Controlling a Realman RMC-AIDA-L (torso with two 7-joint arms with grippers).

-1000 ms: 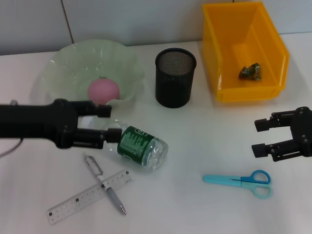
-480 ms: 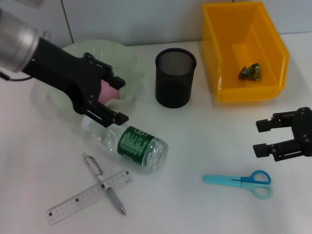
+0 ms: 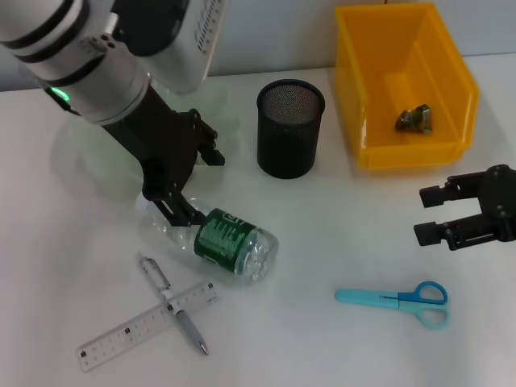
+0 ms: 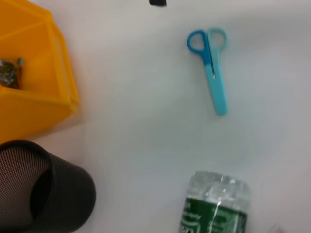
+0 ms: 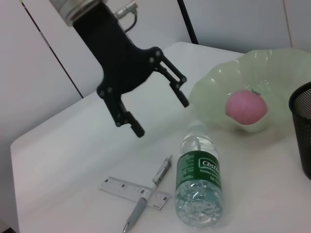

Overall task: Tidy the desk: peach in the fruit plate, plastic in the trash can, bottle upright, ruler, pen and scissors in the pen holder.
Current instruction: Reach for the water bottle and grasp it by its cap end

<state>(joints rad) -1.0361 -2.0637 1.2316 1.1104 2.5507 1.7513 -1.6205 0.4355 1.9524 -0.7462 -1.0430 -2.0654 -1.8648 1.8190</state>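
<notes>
Both end effectors gape empty: left end effector (image 3: pixel 196 184) above the lying bottle (image 3: pixel 218 239), right end effector (image 3: pixel 431 214) parked.

See-through shiny plastic bottle (image 3: pixel 222 242) lying with a green paper label, black wire-mesh pen holder (image 3: pixel 289 129), smooth yellow plastic bin (image 3: pixel 405 89), glassy pale green plate (image 5: pixel 252 94), clear plastic ruler (image 3: pixel 147 325), blue plastic scissors (image 3: pixel 397 299), matt white table (image 3: pixel 339 234).
</notes>
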